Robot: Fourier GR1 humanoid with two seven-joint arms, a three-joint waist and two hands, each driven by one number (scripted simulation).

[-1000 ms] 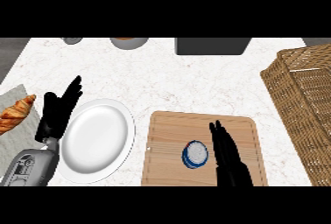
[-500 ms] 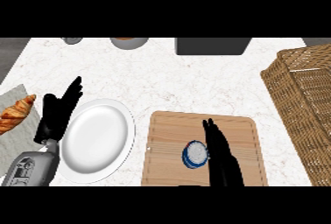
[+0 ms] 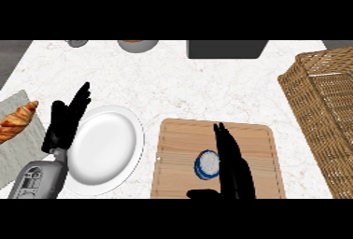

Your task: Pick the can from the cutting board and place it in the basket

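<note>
Right hand (image 3: 234, 170) is over the cutting board (image 3: 183, 140), fingers straight and open, nothing gripped, lying just beside the can (image 3: 206, 164) on its right side. The can stands on the board's lower middle, blue rim and pale top showing. Further right, well apart, is the wicker basket (image 3: 324, 102) at the counter's edge. Left of the board sits a white plate (image 3: 103, 149). Left hand (image 3: 66, 121) rests open beside the plate, fingers up. A croissant (image 3: 17, 122) lies at far left.
</note>
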